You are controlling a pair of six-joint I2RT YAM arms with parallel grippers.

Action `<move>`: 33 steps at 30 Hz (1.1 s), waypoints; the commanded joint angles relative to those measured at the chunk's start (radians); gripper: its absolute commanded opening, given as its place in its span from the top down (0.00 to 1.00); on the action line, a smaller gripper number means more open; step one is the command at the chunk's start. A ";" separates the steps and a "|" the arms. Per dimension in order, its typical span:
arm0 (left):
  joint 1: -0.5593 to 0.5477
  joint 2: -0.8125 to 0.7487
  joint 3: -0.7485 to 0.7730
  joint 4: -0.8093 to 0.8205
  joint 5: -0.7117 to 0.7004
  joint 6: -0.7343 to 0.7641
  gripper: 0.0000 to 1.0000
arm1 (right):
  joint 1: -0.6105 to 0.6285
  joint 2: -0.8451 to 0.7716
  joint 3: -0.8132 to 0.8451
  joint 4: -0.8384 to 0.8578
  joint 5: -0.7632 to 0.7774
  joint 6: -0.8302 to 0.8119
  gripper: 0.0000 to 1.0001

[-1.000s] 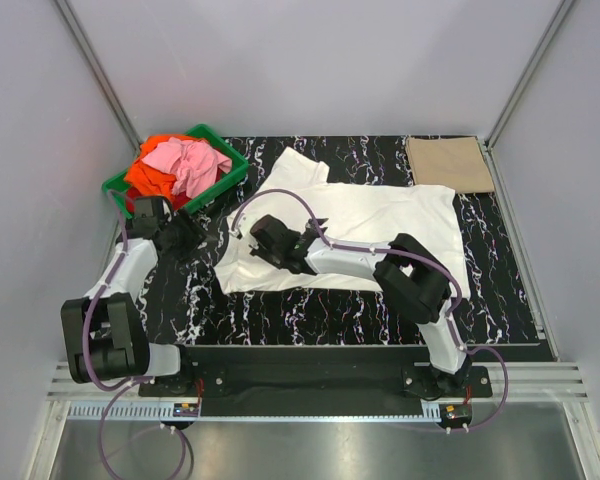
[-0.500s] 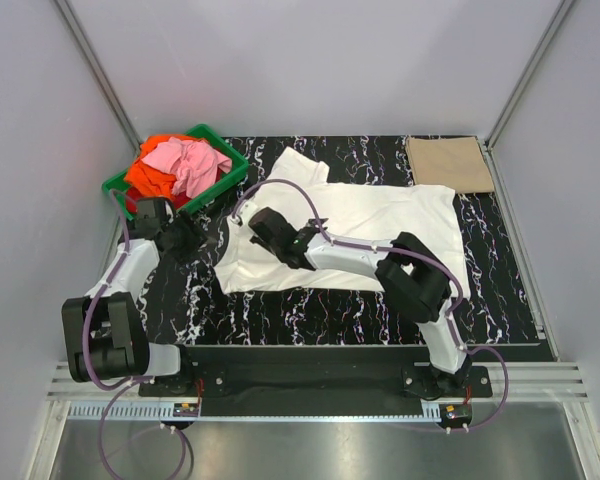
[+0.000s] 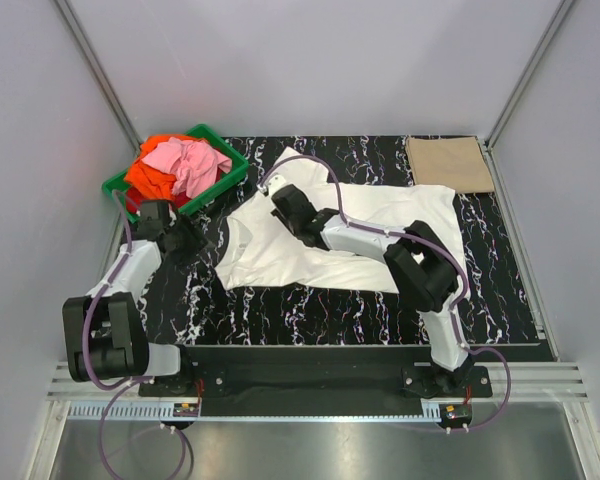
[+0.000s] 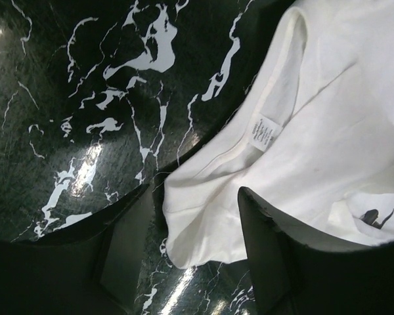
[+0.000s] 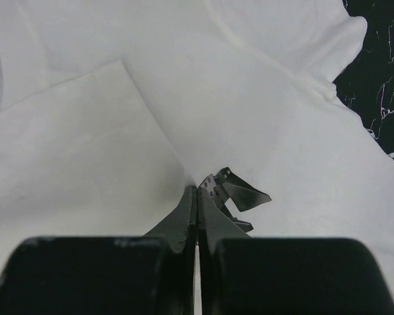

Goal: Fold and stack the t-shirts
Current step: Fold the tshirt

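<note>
A white t-shirt [image 3: 380, 225] lies spread on the black marble table [image 3: 310, 310]. My right gripper [image 3: 283, 200] is shut on a fold of it near its far left part; in the right wrist view the jaws [image 5: 198, 191] pinch white cloth, with a small black printed mark [image 5: 240, 195] beside them. My left gripper [image 3: 187, 238] is open just left of the shirt; in the left wrist view [image 4: 197, 239] the shirt's near corner [image 4: 197, 223] lies between the fingers, untouched. A folded tan t-shirt [image 3: 450, 163] lies at the back right. Pink [image 3: 190, 163], orange [image 3: 145, 175] and red tees lie crumpled in the crate.
The green plastic crate [image 3: 228, 175] stands at the back left, close to my left gripper. Grey walls close in the table on three sides. A sewn label [image 4: 266, 131] shows inside the shirt's neck.
My right gripper has moved towards the far side with the white cloth in it, dragging the shirt's left part up and over. The left gripper has hardly moved.
</note>
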State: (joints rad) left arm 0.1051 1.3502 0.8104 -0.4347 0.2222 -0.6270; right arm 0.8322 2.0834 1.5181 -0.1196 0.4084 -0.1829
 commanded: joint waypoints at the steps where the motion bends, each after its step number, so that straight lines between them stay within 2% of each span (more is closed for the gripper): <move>1: -0.010 -0.008 -0.010 -0.010 -0.049 0.016 0.40 | -0.016 -0.016 0.004 0.055 0.010 0.063 1.00; 9: -0.074 -0.051 -0.037 -0.038 -0.020 0.033 0.45 | -0.039 -0.008 -0.013 0.054 -0.042 0.121 1.00; 15: -0.159 -0.184 -0.120 -0.058 -0.081 -0.014 0.48 | -0.062 -0.019 -0.030 0.052 -0.066 0.177 1.00; 21: -0.251 -0.244 -0.140 -0.088 -0.118 -0.057 0.50 | -0.085 -0.046 -0.081 0.060 -0.089 0.244 1.00; 27: -0.324 -0.257 -0.158 -0.091 -0.122 -0.091 0.52 | -0.087 -0.059 -0.104 0.066 -0.094 0.273 1.00; 33: -0.337 -0.201 -0.145 -0.091 -0.170 -0.086 0.53 | -0.100 -0.069 -0.113 0.071 -0.045 0.335 1.00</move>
State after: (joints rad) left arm -0.2272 1.1248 0.6567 -0.5369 0.1055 -0.7082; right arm 0.7467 2.0781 1.4094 -0.0921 0.3241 0.0956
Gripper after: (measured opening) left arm 0.473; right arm 0.011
